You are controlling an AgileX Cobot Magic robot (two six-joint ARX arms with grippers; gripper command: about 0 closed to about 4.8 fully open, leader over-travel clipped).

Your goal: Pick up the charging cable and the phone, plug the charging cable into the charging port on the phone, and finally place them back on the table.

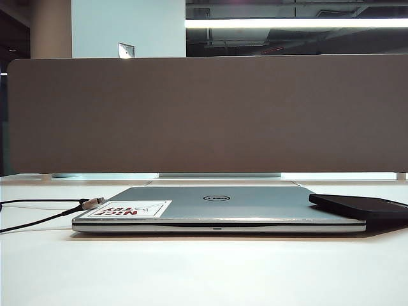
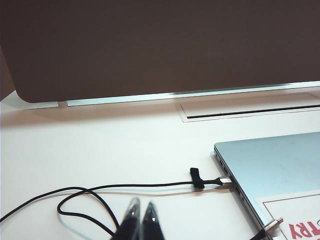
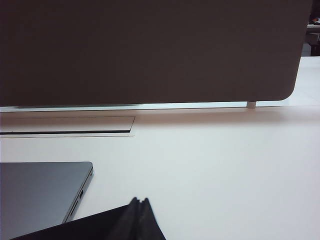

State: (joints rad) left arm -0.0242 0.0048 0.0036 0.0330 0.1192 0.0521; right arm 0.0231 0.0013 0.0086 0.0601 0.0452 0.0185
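Nearest: left pincer point(image 2: 138, 212) closed, empty, above the looping charging cable point(image 2: 150, 185); right pincer point(image 3: 139, 210) closed, empty, over the phone point(image 3: 95, 225). Beyond, on white tabletop point(image 1: 204, 268): closed silver laptop point(image 1: 255, 204) with sticker point(image 1: 131, 210), cable plug point(image 1: 94, 202) resting on one corner, phone overlapping the other. Behind: brown-grey divider panel point(image 1: 204, 115), ceiling light point(image 1: 293, 23).

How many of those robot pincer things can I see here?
2. The left gripper, shut, hangs by the charging cable, left of the laptop. The right gripper, shut, is beside the phone at the laptop's right. Neither shows in the exterior view.
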